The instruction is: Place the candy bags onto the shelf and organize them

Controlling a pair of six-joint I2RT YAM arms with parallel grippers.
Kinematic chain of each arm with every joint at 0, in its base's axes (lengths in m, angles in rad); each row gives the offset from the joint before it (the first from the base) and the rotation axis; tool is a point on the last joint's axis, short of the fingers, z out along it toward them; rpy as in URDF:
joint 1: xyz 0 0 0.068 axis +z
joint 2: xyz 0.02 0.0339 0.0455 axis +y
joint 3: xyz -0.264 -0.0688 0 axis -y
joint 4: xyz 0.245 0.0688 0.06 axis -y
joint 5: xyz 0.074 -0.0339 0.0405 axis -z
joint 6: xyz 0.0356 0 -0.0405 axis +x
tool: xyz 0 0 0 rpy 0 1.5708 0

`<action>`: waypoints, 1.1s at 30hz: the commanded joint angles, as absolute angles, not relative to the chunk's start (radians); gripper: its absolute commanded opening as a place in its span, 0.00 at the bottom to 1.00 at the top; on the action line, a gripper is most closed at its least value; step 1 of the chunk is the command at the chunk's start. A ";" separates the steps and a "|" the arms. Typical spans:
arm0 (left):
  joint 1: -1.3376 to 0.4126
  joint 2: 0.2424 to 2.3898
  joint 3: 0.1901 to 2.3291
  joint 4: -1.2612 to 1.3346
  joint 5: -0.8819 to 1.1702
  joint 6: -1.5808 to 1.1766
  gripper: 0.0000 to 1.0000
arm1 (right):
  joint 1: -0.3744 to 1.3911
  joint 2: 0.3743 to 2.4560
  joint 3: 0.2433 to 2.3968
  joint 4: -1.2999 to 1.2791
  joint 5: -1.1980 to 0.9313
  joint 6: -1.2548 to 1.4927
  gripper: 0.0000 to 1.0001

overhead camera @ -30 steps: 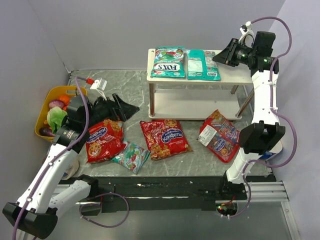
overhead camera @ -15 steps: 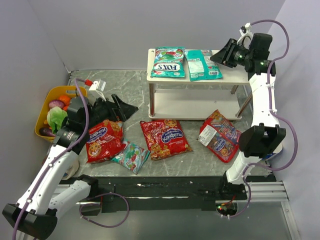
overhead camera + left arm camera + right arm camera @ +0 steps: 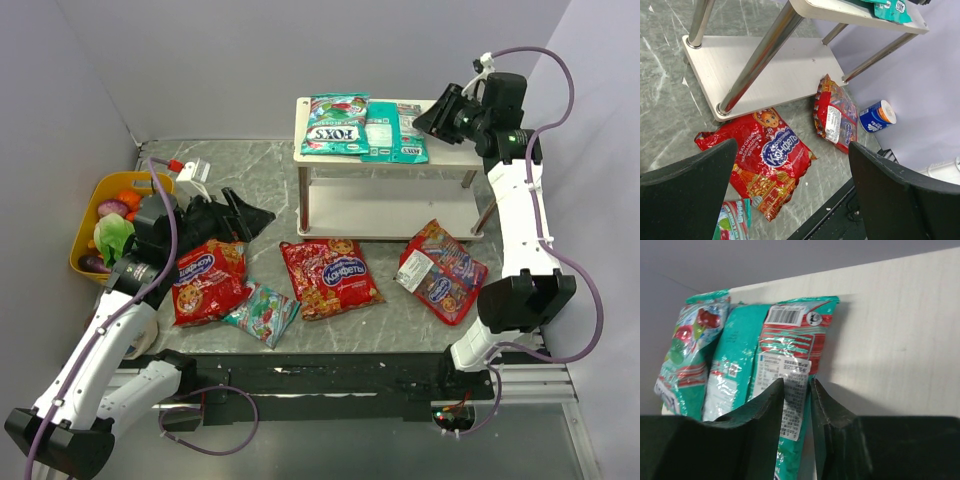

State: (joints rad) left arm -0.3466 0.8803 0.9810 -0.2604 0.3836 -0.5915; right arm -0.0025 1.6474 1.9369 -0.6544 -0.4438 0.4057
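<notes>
The shelf stands at the back. Two teal candy bags lie on its top board: one face up at the left, one back up overlapping its right edge. My right gripper is at that second bag's right edge. In the right wrist view its jaws are nearly closed, with the bag's white label between them. Three red bags and a teal one lie on the table. My left gripper is open and empty above the table, left of the shelf.
A yellow tub of toy vegetables sits at the left edge. A small blue can stands beyond the right red bag. The shelf's lower board is bare. Grey walls close in the back and both sides.
My right gripper has moved left along the shelf top, and the second teal bag has slid left with it until it overlaps the first. The left arm has not moved.
</notes>
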 commanded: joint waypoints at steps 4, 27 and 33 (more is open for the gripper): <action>-0.348 0.853 0.977 -0.273 0.350 -0.594 0.99 | -0.005 1.603 2.009 -0.710 -0.298 0.404 0.58; -0.348 0.859 0.963 -0.353 0.083 -0.643 0.96 | 0.484 1.048 1.452 -0.453 -0.356 0.219 1.00; -0.348 0.832 0.965 -0.396 -0.080 -0.675 0.96 | 0.782 0.966 1.160 -0.313 -0.310 0.212 1.00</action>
